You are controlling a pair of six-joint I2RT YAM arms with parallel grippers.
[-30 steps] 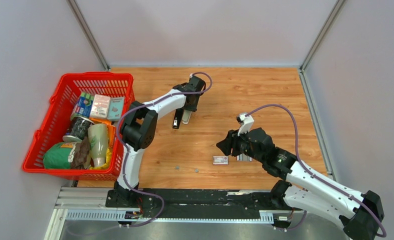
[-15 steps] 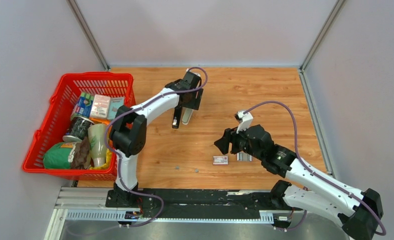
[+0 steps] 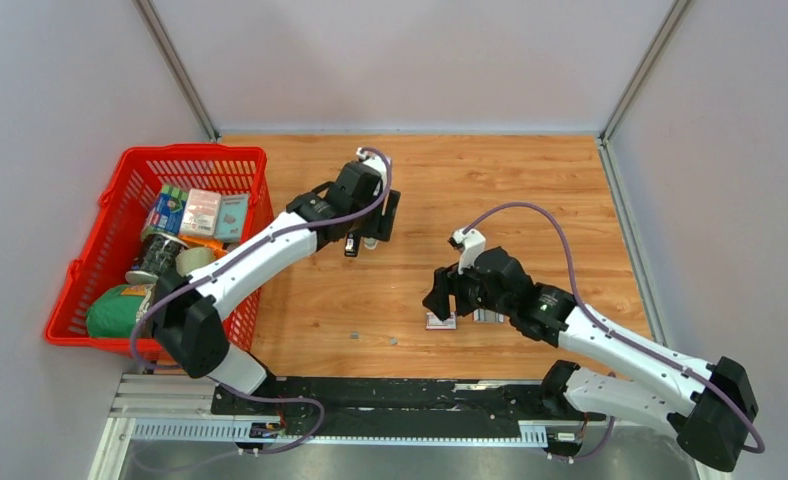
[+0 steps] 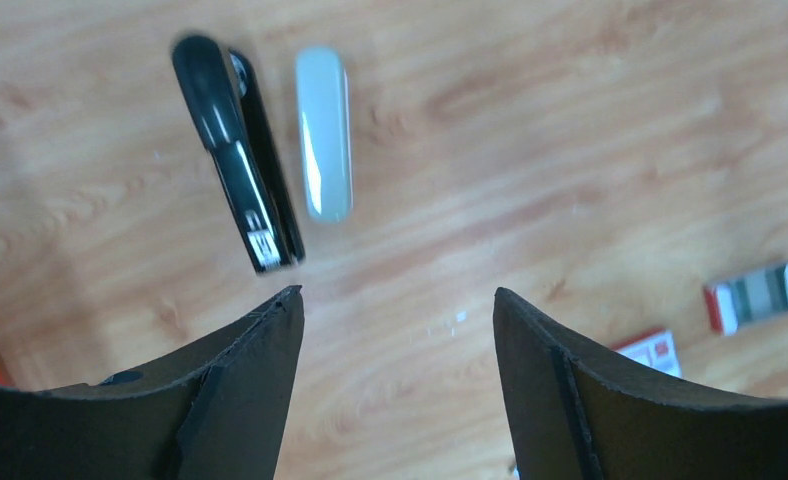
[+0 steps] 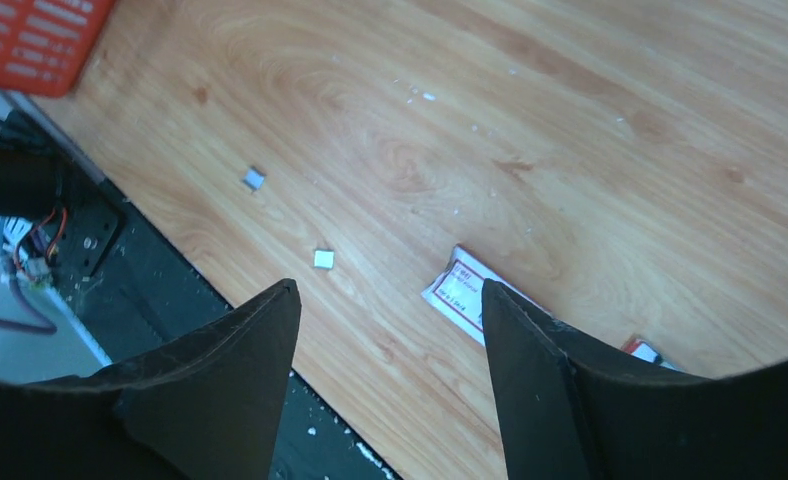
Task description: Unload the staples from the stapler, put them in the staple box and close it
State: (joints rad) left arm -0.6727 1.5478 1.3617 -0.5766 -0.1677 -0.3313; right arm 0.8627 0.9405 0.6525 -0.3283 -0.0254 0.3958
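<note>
The stapler lies flat on the wooden table, with its black body (image 4: 235,150) beside a separate pale grey object (image 4: 323,130). In the top view (image 3: 352,244) my left arm partly covers it. My left gripper (image 4: 395,295) is open and empty, hovering just on the near side of the stapler (image 3: 375,222). My right gripper (image 5: 388,285) is open and empty above the small printed white box (image 5: 467,292), which also shows in the top view (image 3: 440,321). A short silvery striped piece (image 3: 487,316), apparently the staples, lies right of the box; in the left wrist view (image 4: 755,295) it has a red end.
A red basket (image 3: 88,262) full of groceries stands at the table's left edge. Two tiny silvery bits (image 5: 254,178) (image 5: 324,258) lie near the front edge. The black rail (image 3: 410,395) runs along the near edge. Grey walls enclose the table.
My left arm's elbow has swung down and left, and its gripper has drawn back slightly from the stapler. My right gripper has moved left and nearer, over the white box.
</note>
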